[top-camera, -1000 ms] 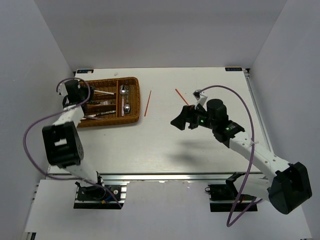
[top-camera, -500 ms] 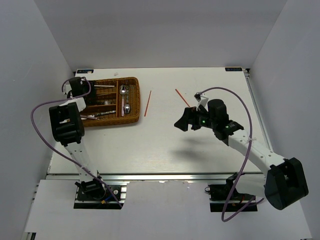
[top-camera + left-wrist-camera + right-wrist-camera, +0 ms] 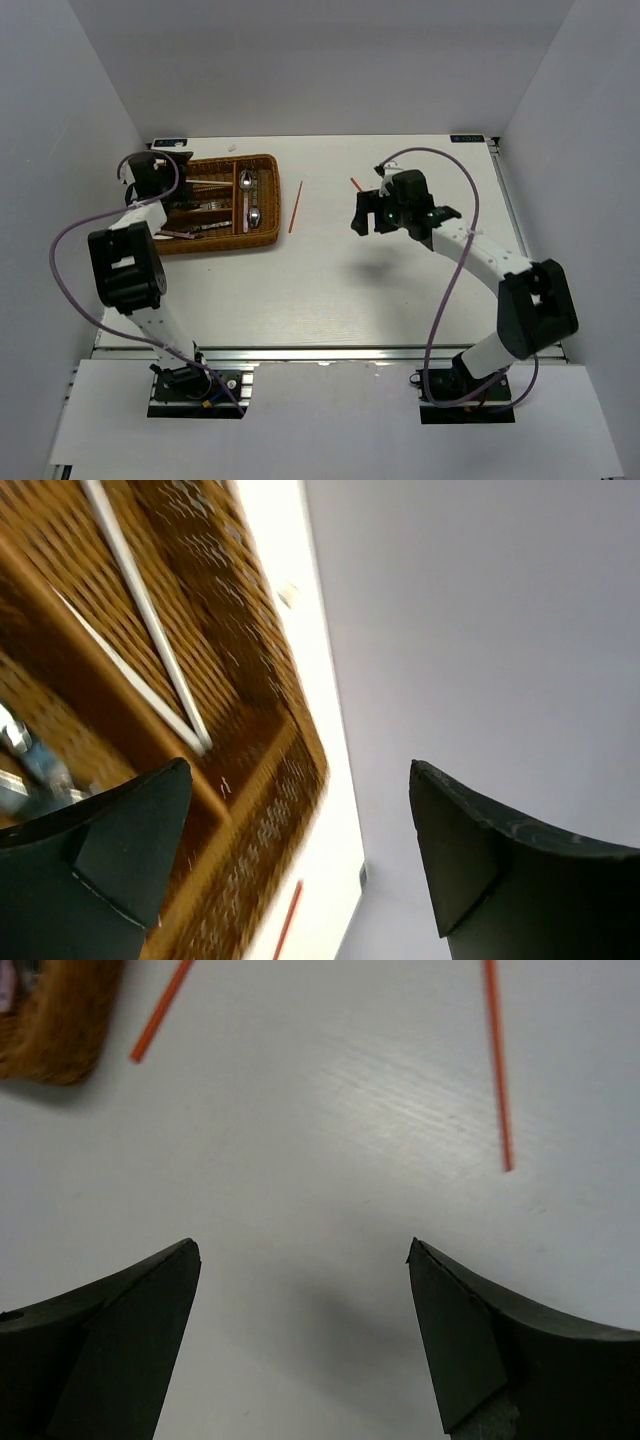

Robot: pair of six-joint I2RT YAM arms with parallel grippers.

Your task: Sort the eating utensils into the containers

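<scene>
Compared with the earlier overhead picture, the right pincer [image 3: 300,1250] has swung away from the arm bases and up the table [image 3: 330,290]. It now sits close to the right chopstick [image 3: 497,1070]. The left arm has kept about the same pose, and its pincer is still at the far left corner of the wicker tray [image 3: 277,205].

The right pincer's jaws are spread wide with nothing between them. Its wrist camera looks down on bare table, with the right chopstick lying just ahead and to one side of the gap. This looks like the approach to a pick, with the jaws held apart so they can straddle the thin stick. The pincer is not yet lined up over it. From above, the right arm reaches long across the table, elbow out to the right, wrist turned toward the tray.

The left chopstick [image 3: 295,206] lies on the table just beside the tray's right wall, well apart from the other one. Most utensils already rest in the tray. Two spoons [image 3: 249,198] lie in one compartment, and pale slim pieces [image 3: 150,600] lie along another.

The left pincer [image 3: 300,770] is also spread and empty. It is tilted so that its camera takes in the tray's weave and the wall beyond. Its arm stands steeply, bent back over the tray's left end, and is moving, its jaws just opened.
</scene>
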